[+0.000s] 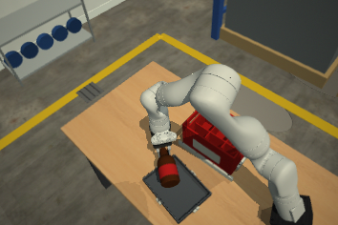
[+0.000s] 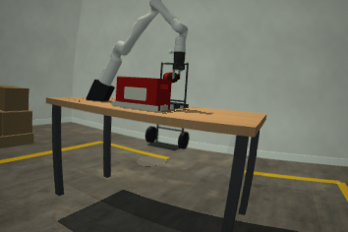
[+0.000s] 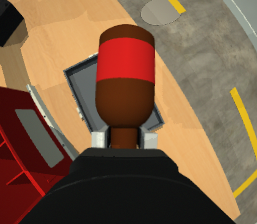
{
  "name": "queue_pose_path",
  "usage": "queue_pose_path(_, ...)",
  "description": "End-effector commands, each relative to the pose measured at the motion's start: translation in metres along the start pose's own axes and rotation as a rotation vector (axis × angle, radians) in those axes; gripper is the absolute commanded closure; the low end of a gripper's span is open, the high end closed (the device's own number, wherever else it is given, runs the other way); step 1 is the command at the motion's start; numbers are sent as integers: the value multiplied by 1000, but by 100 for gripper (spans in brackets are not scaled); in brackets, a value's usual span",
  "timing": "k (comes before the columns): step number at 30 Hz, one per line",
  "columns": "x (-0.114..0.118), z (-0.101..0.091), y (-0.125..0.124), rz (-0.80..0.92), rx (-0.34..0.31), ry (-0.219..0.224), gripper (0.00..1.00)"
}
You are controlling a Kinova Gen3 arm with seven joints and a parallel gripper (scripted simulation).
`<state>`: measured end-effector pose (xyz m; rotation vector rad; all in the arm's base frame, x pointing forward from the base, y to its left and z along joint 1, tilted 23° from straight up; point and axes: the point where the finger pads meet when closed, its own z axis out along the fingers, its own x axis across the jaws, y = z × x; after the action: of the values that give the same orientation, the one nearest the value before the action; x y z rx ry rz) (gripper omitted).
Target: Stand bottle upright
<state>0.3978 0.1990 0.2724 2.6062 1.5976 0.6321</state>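
My gripper (image 1: 163, 145) is shut on the neck of a brown bottle (image 1: 167, 170) with a red label and holds it in the air above the dark grey tray (image 1: 177, 189). The bottle is on its side, roughly level, its base pointing sideways out over the tray. In the wrist view the bottle (image 3: 126, 81) fills the middle, its neck between my fingers, with the tray (image 3: 88, 97) below it. In the exterior view the bottle (image 2: 171, 76) is held at my gripper (image 2: 179, 69), well above the table. The red crate (image 1: 213, 141) sits level beside the tray.
The crate also shows in the exterior view (image 2: 144, 92) and at the left of the wrist view (image 3: 16, 160). The table's near edge (image 1: 124, 202) lies close to the tray. A hand truck (image 2: 169, 135) stands on the floor behind the table.
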Motion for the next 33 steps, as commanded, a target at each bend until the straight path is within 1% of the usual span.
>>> queue_pose_path(1,-1,1,-2,25,3,-3,100)
queue_pose_path(33,-1,1,-2,36,3,-3,100)
